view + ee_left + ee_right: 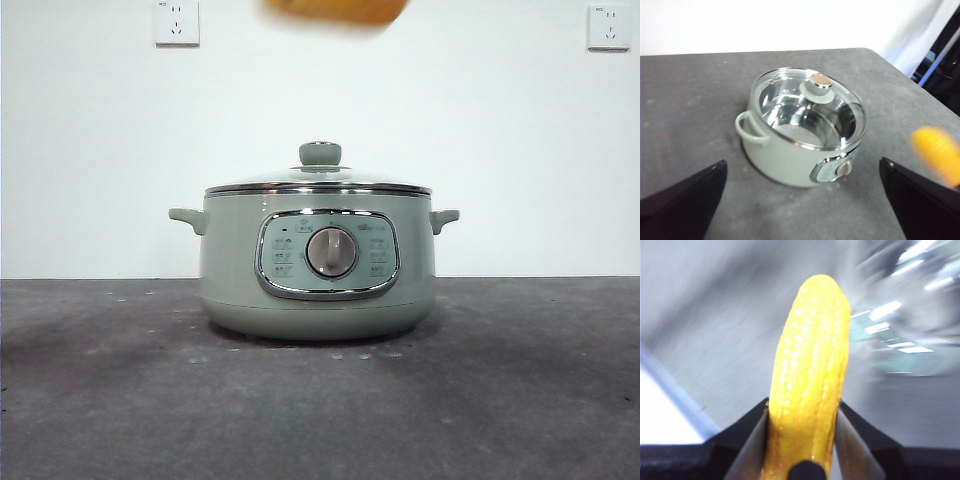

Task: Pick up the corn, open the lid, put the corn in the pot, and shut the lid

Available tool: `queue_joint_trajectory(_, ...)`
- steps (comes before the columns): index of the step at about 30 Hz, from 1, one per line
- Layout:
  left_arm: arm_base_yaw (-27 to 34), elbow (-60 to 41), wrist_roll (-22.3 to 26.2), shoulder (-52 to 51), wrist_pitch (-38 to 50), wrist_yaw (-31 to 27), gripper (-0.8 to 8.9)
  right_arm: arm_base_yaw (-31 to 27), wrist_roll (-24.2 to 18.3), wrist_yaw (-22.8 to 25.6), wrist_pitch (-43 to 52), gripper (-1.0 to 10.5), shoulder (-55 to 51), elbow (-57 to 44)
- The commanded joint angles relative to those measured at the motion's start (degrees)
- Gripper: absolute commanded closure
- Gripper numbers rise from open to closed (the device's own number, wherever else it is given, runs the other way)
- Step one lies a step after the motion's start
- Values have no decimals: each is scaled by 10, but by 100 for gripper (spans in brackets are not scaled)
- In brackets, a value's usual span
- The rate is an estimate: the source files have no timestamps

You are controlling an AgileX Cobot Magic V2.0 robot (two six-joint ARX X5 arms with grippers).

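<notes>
Your right claw (802,440) grips the corn (807,375) in front of the pot (318,262) — lid (810,107) on. The left claw (800,200) gapes wide near the pot on the desk (100,400). Any slip could drop the corn onto the desk.

White wall (100,150) with two sockets (177,22) behind dark grey table (100,400)

Glass lid (805,112), glossy pot (318,262), seemingly plastic bumpy corn (807,385), matt table (520,400).
</notes>
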Motion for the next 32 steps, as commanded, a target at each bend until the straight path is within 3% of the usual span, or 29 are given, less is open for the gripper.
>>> queue_joint_trajectory(1,-24,16,3,39,35,0,186,0,-7,56,-29,956,-64,1)
queue_joint_trajectory(5,-87,67,8,137,70,-14,186,0,1,123,-87,956,-153,1)
queue_joint_trajectory(13,-198,192,68,318,105,-120,187,0,49,198,-183,956,-241,1)
queue_joint_trajectory(22,-267,315,112,513,140,-200,187,0,90,221,-257,956,-288,1)
queue_joint_trajectory(32,-276,369,112,627,171,-203,187,0,100,226,-271,956,-298,1)
